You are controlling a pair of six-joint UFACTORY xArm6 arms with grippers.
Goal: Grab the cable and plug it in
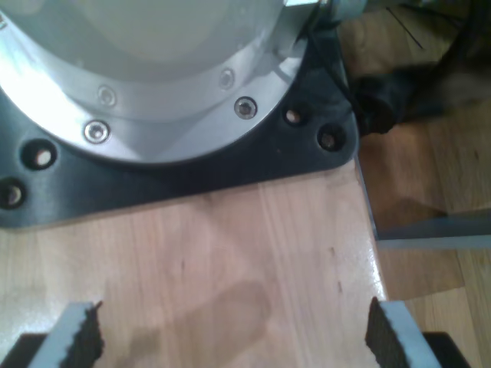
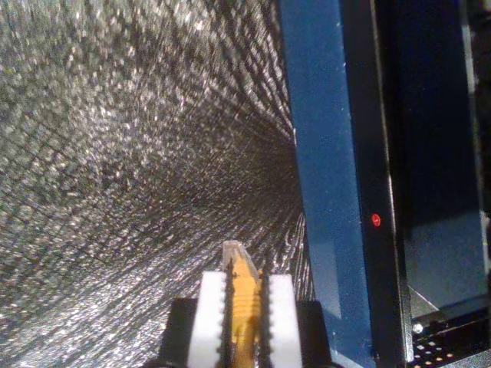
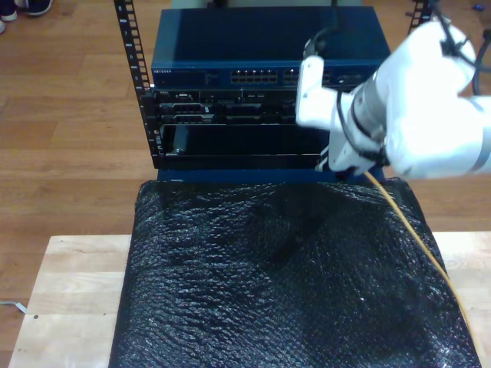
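Observation:
My second gripper (image 2: 244,282) is shut on the yellow-orange cable (image 2: 245,307), and the clear plug (image 2: 232,253) sticks out past its fingertips. Beside the plug runs the blue face of a rack unit (image 2: 326,192) with a small red light (image 2: 375,220). In the exterior view this white arm reaches in from the exterior view's right, with my second gripper (image 3: 347,164) low in front of the rack (image 3: 230,123). The cable (image 3: 418,238) trails from it toward the lower right. My first gripper (image 1: 234,341) is open over bare wood, with nothing between its fingers (image 1: 77,337).
A blue switch (image 3: 261,57) with a row of ports (image 3: 253,77) tops the rack. A black textured mat (image 3: 268,276) covers the wooden table (image 3: 69,284). A silver arm base (image 1: 153,77) on a black plate (image 1: 253,165) stands ahead of my first gripper, near the table's edge (image 1: 368,207).

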